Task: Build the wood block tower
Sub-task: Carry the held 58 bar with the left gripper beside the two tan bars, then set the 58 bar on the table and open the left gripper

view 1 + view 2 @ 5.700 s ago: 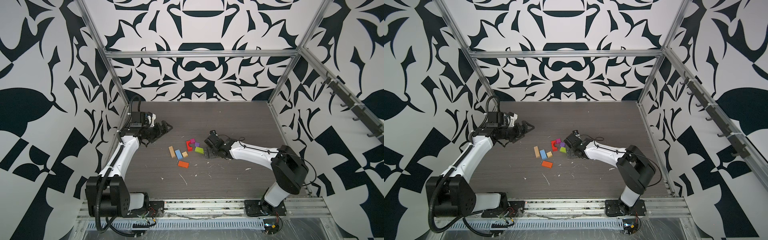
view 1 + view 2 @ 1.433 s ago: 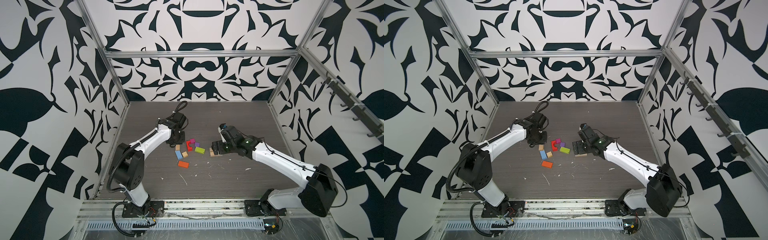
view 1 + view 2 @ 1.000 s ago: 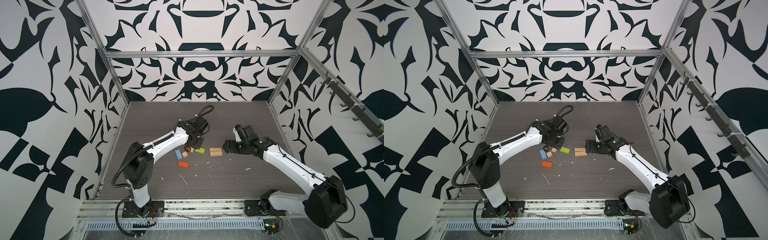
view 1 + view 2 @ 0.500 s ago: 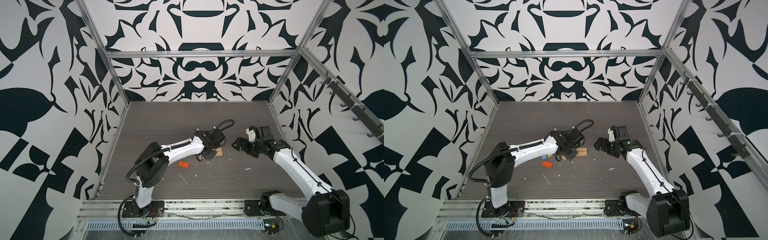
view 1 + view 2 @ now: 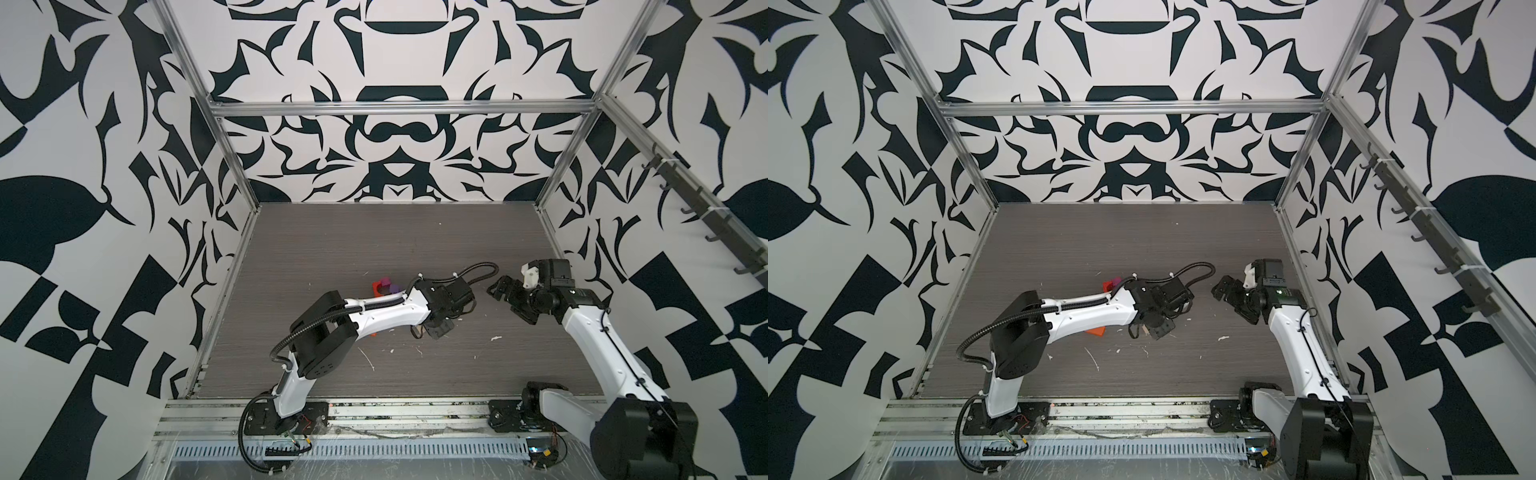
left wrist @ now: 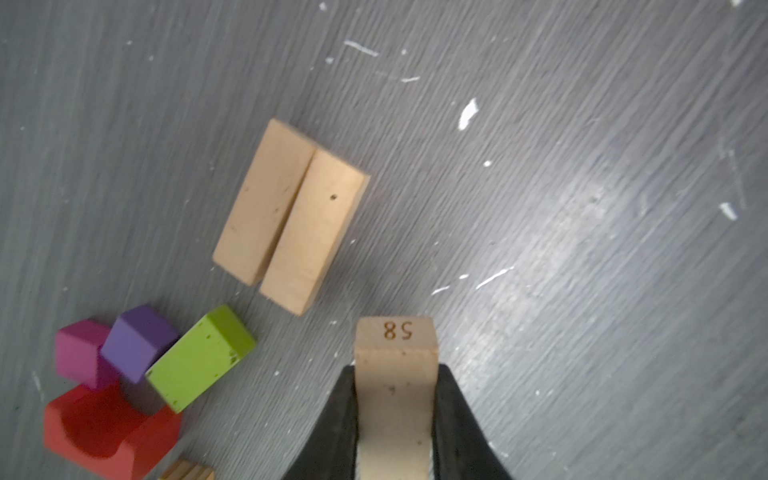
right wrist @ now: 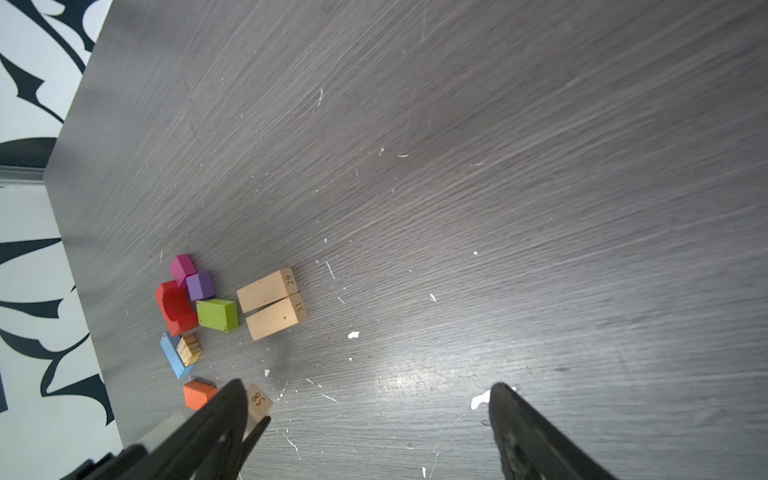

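Holding, item one: held plank (image 6: 395, 345), tan, stamped 58, clenched by its long sides between my left fingers (image 6: 338, 411). Its end juts past the tips, and it seems to hang clear of the counter (image 6: 582, 208).

Item two, just beyond: paired planks (image 6: 291, 216), tan, lying flat with long sides touching, stamped 29 and 31 in the right wrist view. I take them as the tower's base course.

Item three, beside the pair: loose stock, bunched close. Lime block (image 6: 201, 357), purple block (image 6: 139, 340), magenta block (image 6: 79, 353), red arch (image 6: 108, 428); further along, striped cube (image 7: 190, 349), blue block (image 7: 171, 353), orange block (image 7: 199, 395).

Item four, well apart: right fingers (image 7: 519, 424), released wide, carrying nothing.

Handling note: I judge the step in hand is seating 58 on the counter beside the pair. I would turn it parallel alongside the pair, keep it level, lower until it bears on the counter, then let go. A skewed descent could shove the pair apart.
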### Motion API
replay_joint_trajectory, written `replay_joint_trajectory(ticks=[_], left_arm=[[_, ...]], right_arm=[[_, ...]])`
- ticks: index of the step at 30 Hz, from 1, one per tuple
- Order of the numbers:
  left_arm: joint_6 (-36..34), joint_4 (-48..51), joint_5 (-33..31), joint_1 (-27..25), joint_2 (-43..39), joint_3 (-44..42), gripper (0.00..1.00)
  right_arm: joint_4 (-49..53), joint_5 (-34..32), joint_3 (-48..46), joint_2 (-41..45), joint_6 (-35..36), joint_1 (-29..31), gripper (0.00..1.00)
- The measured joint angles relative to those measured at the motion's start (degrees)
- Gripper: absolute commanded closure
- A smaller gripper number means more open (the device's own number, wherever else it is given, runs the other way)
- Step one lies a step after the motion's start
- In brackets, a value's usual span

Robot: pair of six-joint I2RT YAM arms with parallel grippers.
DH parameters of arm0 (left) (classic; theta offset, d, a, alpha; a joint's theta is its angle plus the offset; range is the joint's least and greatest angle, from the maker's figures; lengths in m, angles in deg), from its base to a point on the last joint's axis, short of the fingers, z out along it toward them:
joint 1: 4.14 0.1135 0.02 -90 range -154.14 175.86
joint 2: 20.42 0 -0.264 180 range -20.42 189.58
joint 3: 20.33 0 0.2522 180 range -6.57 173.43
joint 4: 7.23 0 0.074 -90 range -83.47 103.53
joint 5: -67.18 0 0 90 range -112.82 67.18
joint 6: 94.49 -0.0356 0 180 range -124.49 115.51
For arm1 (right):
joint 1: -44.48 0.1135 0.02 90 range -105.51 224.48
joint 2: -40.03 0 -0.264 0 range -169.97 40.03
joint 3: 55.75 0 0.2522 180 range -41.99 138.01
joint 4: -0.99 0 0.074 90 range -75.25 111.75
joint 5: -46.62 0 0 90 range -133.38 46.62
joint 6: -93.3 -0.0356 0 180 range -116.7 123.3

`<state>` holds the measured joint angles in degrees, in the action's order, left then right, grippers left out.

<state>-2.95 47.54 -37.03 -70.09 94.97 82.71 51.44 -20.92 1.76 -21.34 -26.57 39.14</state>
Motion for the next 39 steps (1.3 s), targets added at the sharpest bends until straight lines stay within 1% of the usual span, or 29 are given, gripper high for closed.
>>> replay_joint_trajectory(ticks=[7,15,20,22,32,33,39], left_arm=[[0.0,-0.4,0.7,-0.9,2.0,0.4,0.98],[0.0,-0.9,1.7,-0.9,4.2,0.4,0.95],[0.1,-1.1,2.3,-0.9,5.1,0.4,0.91],[0.2,-1.1,2.3,-0.9,5.3,0.4,0.84],[0.7,-1.5,2.7,-0.9,5.3,0.4,0.34],[0.8,-1.7,2.7,-0.9,5.3,0.4,0.31],[0.8,-3.3,2.1,-0.9,4.0,-0.4,0.22]], right_arm=[[0.2,0.0,-0.2,0.6,-0.2,-2.0,0.05],[0.2,0.0,-0.3,0.6,-0.4,-2.1,0.05],[0.2,-0.4,-0.3,0.6,-0.6,-2.2,0.05],[0.2,-0.6,-0.3,0.6,-0.6,-2.2,0.05],[0.4,-1.1,-0.3,1.3,-0.6,-2.2,0.05],[0.4,-1.1,-0.3,1.3,-0.6,-2.2,0.04],[0.4,-1.1,-0.6,1.3,-0.5,-2.2,0.04]])
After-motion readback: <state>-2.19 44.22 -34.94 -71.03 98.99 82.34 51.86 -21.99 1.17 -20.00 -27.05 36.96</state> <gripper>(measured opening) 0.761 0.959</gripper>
